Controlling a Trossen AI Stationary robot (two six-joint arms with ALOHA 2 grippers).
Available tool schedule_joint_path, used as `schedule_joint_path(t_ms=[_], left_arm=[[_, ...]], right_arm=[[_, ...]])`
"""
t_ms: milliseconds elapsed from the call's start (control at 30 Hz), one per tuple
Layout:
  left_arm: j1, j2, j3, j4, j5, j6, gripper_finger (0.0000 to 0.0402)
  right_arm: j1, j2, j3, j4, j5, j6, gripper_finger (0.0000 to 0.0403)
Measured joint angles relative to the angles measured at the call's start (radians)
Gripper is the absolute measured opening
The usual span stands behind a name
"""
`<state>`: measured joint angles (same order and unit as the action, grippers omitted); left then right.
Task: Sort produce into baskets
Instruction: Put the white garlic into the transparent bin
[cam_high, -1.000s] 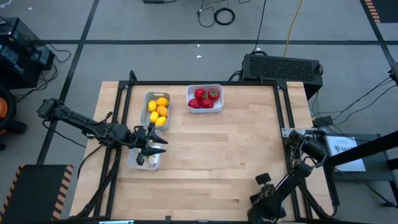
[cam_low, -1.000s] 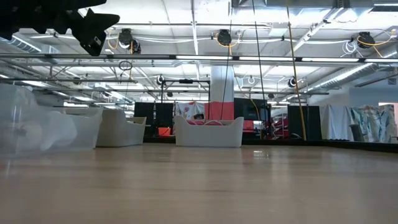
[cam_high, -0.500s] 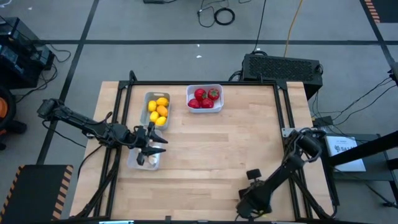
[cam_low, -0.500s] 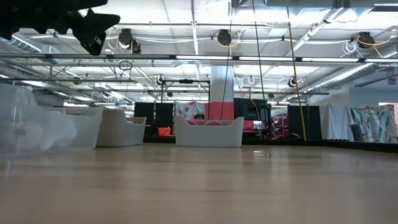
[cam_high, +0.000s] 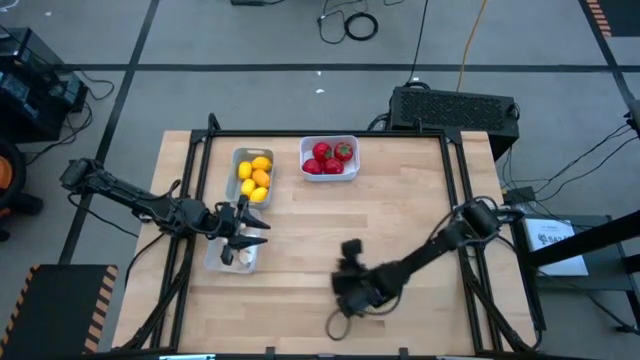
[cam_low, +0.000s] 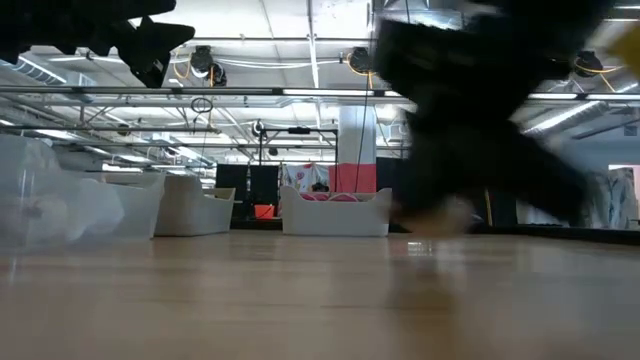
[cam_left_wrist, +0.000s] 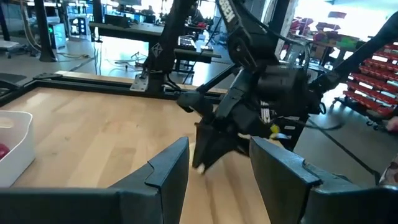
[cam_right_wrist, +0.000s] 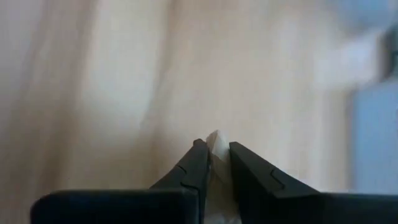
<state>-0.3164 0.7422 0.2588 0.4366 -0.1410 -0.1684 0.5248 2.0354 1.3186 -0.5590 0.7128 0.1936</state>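
Observation:
A grey basket (cam_high: 252, 175) holds yellow and orange lemon-like fruits. A white basket (cam_high: 329, 157) holds red fruits with green tops. A clear basket (cam_high: 228, 257) near the table's left edge holds whitish garlic (cam_high: 241, 258). My left gripper (cam_high: 257, 233) hovers over the clear basket, open and empty; the left wrist view (cam_left_wrist: 217, 163) shows the gap between its fingers. My right gripper (cam_high: 347, 292) is over the table's near middle, blurred, shut on a small whitish piece (cam_right_wrist: 214, 146) that looks like a garlic bulb. My right gripper pinches the small whitish piece (cam_right_wrist: 215, 142) between its two fingers; the piece shows in the narrow gap and just past the fingertips (cam_right_wrist: 198, 152). In the left wrist view the fingers (cam_left_wrist: 208, 149) point nearly level across the table. Whether the piece touches the table I cannot tell.
A black box with a grille (cam_high: 455, 105) stands beyond the table's far right edge. Black frame rails (cam_high: 196, 200) run along the table's left and right sides. Bare wood (cam_high: 400, 210) lies between the baskets and the right edge.
My right arm has swung quickly from the table's near right corner toward the left, along the near edge, and its gripper now stands over the near middle.

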Motion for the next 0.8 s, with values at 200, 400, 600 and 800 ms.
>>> schedule_joint_path(t_ms=[200,400,600,800], left_arm=[[0.000,0.000,0.000,-0.005,-0.021,0.022,0.0176],[0.002,-0.002,0.000,-0.008,-0.133,0.112,0.0176],[0.048,-0.046,0.031,-0.011,-0.388,0.318,0.0176],[0.135,-0.127,0.117,-0.075,-0.344,0.361,0.0176]], right_arm=[[-0.148,0.000,0.000,0.615,0.089,-0.281,0.0051],[-0.317,0.060,0.000,1.093,-0.199,-0.256,0.0051],[-0.391,0.208,0.026,1.461,-0.409,-0.282,0.0052],[-0.415,0.434,0.257,1.585,-0.467,-0.381,0.0052]])
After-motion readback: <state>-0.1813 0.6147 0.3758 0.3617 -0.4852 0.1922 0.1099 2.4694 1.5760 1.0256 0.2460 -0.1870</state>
